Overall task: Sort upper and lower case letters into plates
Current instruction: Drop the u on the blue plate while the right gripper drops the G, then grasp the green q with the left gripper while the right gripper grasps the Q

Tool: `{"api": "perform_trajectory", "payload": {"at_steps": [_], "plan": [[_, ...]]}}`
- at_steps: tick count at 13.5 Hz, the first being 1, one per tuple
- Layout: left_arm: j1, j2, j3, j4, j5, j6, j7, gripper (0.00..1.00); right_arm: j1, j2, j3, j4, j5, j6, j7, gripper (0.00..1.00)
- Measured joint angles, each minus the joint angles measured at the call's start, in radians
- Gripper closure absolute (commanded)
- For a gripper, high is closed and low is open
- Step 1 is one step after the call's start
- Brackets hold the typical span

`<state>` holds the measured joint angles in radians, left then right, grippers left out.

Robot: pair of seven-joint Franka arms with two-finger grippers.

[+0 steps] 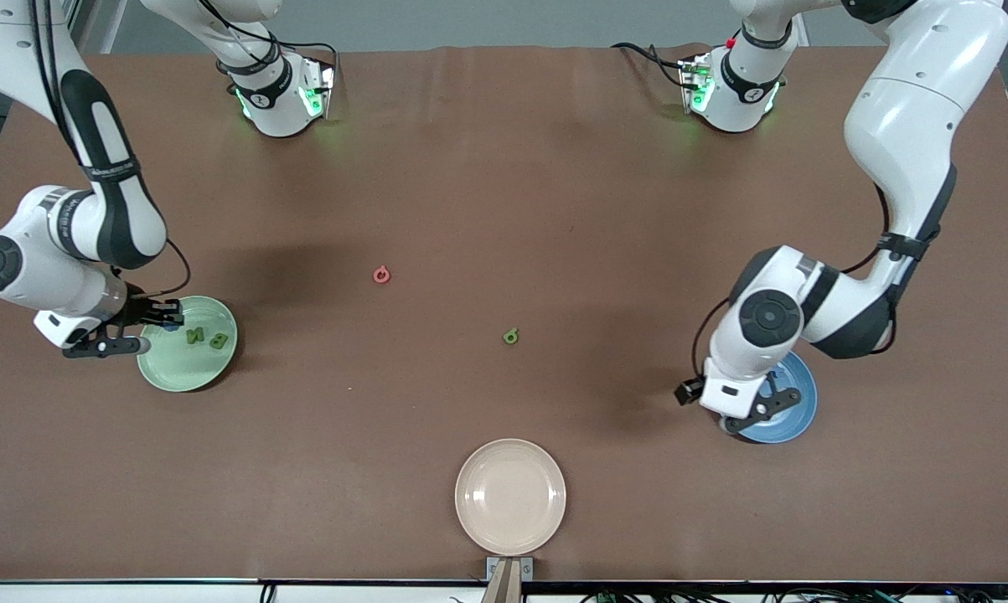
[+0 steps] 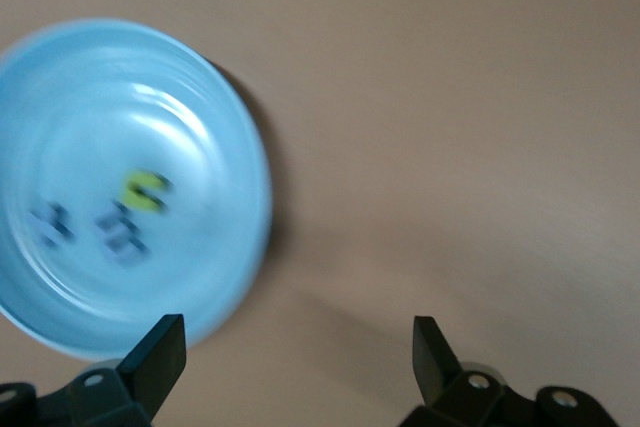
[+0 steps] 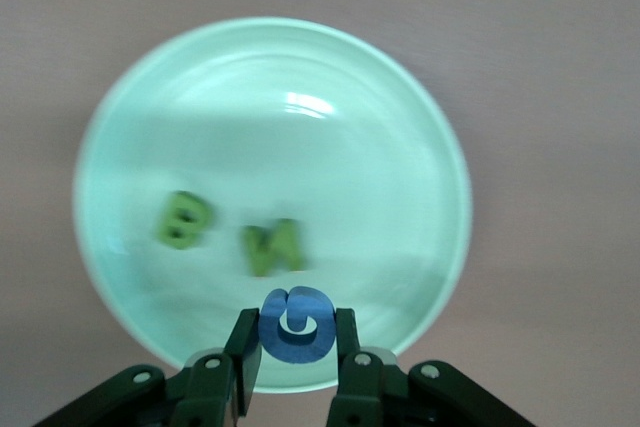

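My right end effector (image 3: 290, 352) pinches a blue G (image 3: 296, 324) over the green plate (image 1: 210, 373); left end effector (image 2: 300, 357) spread over the blue plate (image 1: 801, 410). Red letter (image 1: 381, 274) and green letter (image 1: 510, 336) remain on the counter (image 1: 504, 167).

Hidden, blurred and cut-off parts

The left arm's wrist covers much of the blue plate (image 1: 797, 402) in the front view; in the left wrist view the three letters (image 2: 120, 217) in it, beside the left gripper (image 2: 300, 359), smear into unreadable shapes. The right gripper (image 3: 292, 347) is cut off at the picture's edge.
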<state>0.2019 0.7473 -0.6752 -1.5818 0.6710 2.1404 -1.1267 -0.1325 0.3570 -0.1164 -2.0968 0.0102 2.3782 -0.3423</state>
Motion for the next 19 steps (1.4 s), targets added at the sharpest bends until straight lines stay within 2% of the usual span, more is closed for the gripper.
{"api": "perform_trajectory", "payload": {"at_steps": [3,5,6,7,9,10,12,13,16,19], "plan": [[-0.077,0.003,-0.04,-0.005,-0.005,-0.004,-0.126,0.03,-0.041,0.061,0.001,-0.009,0.0,0.097,-0.037,0.81],[-0.196,0.023,-0.033,-0.011,-0.009,-0.005,-0.222,0.03,-0.043,0.098,0.003,-0.009,-0.001,0.14,-0.037,0.8],[-0.27,0.038,-0.013,-0.006,-0.009,-0.003,-0.287,0.03,-0.042,0.109,0.006,-0.008,-0.001,0.152,-0.037,0.74],[-0.349,0.055,0.019,0.014,-0.009,-0.003,-0.353,0.03,-0.042,0.113,0.009,-0.007,-0.001,0.158,-0.037,0.48],[-0.501,0.089,0.106,0.084,-0.022,-0.003,-0.444,0.05,-0.042,0.113,0.012,-0.004,-0.001,0.157,-0.037,0.12],[-0.557,0.108,0.143,0.124,-0.043,-0.003,-0.46,0.08,-0.039,0.111,0.015,0.001,-0.001,0.152,-0.037,0.0],[-0.619,0.151,0.184,0.198,-0.087,-0.002,-0.479,0.22,-0.001,0.076,0.02,0.018,-0.001,0.066,-0.015,0.0],[-0.63,0.173,0.188,0.229,-0.095,-0.001,-0.494,0.26,0.039,0.037,0.022,0.025,-0.001,-0.006,0.04,0.0],[-0.637,0.224,0.188,0.28,-0.109,0.032,-0.575,0.26,0.234,-0.093,0.031,0.025,0.0,-0.2,0.373,0.0],[-0.646,0.254,0.188,0.291,-0.118,0.067,-0.672,0.26,0.448,-0.141,0.039,-0.044,0.002,-0.178,0.635,0.0]]}}
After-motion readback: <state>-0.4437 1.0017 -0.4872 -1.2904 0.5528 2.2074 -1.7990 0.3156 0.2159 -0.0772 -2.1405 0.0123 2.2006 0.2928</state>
